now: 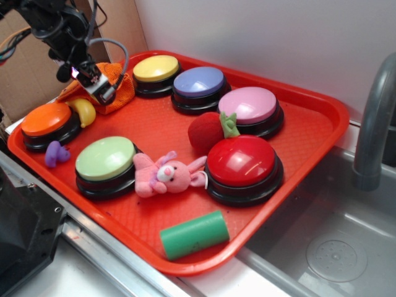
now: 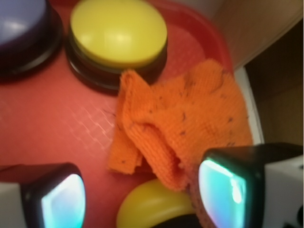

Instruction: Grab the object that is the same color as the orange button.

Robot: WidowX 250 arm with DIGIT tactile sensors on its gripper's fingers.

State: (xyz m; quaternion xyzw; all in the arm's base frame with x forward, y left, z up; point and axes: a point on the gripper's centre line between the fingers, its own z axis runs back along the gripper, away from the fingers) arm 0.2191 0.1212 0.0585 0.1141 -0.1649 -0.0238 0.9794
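- The soft orange ribbed knitted cloth (image 2: 190, 118) is lying crumpled beside the yellow-topped dome button (image 2: 118, 33), partly draping the yellow banana toy (image 2: 152, 206).
- The gripper (image 2: 142, 199) is hovering above with jaws wide, holding nothing.
- Risk, judged: closing here could pinch the banana toy too.
- Only the exterior view is showing the orange-topped, black-based dome button (image 1: 46, 120).

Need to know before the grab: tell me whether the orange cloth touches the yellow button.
Touching. In the wrist view, the cloth's upper-left corner lies against the yellow button's black base, no tray showing between them.
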